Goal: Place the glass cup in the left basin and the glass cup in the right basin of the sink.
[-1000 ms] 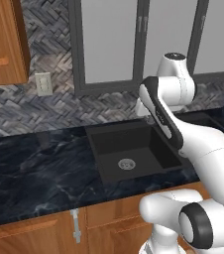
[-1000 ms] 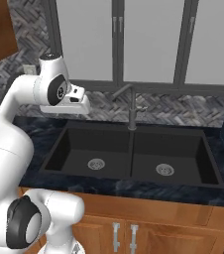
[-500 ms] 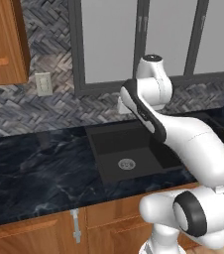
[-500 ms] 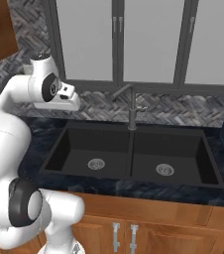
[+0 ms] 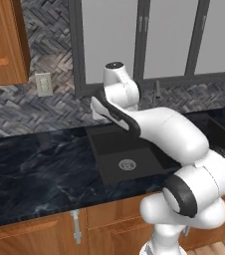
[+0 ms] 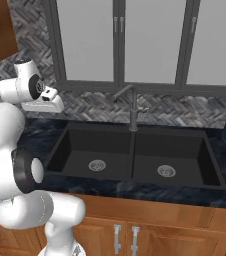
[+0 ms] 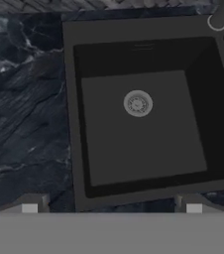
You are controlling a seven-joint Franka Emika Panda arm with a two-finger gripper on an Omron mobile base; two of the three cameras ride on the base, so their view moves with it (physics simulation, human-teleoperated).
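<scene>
- Hovering high, the hand (image 7: 111,211) looks straight down into the left basin (image 7: 139,129), drain (image 7: 138,103) just ahead of the tips.
- Fingers (image 7: 29,207) apart, nothing between them.
- Right basin (image 6: 172,157) lies past the divider, faucet (image 6: 131,107) side.
- No glass cup seen on the bench (image 5: 35,164); can't tell which way it lies from the hand.

— What sort of place are we looking at?
— A kitchen: the sink (image 6: 135,155) is sitting in a dark marble worktop (image 5: 35,169), wooden cabinets (image 6: 135,235) are running below, and herringbone tile (image 5: 55,107) is lining the wall under frosted glass doors (image 6: 150,40).
</scene>
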